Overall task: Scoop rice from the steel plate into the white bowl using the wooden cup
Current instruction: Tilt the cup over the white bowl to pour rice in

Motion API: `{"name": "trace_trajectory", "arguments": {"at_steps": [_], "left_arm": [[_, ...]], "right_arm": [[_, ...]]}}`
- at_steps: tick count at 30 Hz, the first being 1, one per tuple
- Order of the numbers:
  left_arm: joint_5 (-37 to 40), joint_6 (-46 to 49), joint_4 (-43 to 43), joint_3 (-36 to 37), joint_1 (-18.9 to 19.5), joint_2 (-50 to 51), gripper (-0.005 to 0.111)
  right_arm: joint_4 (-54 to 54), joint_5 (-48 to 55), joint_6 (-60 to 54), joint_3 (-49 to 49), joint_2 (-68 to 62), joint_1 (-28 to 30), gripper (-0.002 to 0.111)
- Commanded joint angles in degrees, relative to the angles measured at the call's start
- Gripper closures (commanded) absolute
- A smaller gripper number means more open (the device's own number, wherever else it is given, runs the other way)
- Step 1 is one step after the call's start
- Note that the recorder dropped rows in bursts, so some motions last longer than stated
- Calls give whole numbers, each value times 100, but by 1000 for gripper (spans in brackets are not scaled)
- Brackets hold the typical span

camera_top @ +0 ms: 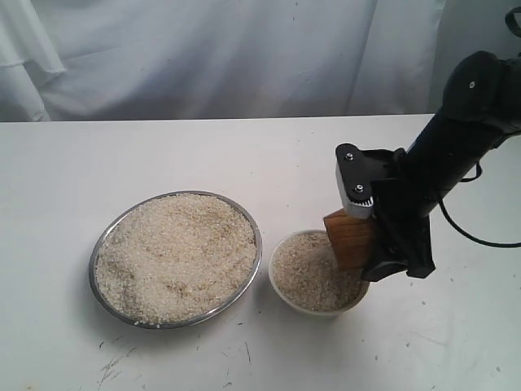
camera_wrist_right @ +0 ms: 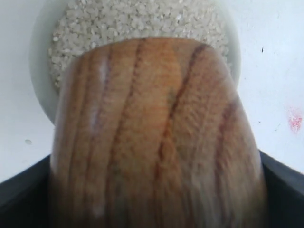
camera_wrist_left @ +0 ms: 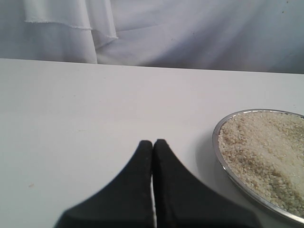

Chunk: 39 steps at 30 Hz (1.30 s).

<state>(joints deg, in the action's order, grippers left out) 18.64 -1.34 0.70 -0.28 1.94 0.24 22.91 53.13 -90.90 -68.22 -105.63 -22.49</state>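
Note:
The steel plate [camera_top: 93, 277] lies at the left, heaped with rice [camera_top: 175, 257]. To its right stands the white bowl [camera_top: 317, 311], with rice [camera_top: 305, 273] inside it. My right gripper [camera_top: 366, 236] is shut on the wooden cup [camera_top: 348, 240], which is tipped over the bowl's right side with its mouth down toward the grains. In the right wrist view the cup [camera_wrist_right: 156, 133] fills the frame between dark fingers [camera_wrist_right: 21, 190], with the bowl [camera_wrist_right: 40, 71] beyond it. My left gripper [camera_wrist_left: 153, 142] is shut and empty over bare table beside the plate [camera_wrist_left: 216, 142].
A white tabletop [camera_top: 244, 155] runs back to a white cloth backdrop [camera_top: 244, 57]. Dark scuff marks [camera_top: 114, 366] show near the front edge. A black cable [camera_top: 480, 240] loops off the right arm. A small red mark [camera_wrist_right: 295, 121] lies on the table near the bowl.

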Motion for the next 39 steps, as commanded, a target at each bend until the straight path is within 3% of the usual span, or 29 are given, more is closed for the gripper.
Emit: {"name": "trace_trajectory", "arguments": {"at_steps": [1,39], "left_arm": [[-37,-1,-3,28,-16,-24,107],[-37,-1,-3,28,-16,-24,107]], "right_arm": [[-88,-156,167,19,79,-223,108],[-1673,-339,1448,19,350,-1053,108]]}}
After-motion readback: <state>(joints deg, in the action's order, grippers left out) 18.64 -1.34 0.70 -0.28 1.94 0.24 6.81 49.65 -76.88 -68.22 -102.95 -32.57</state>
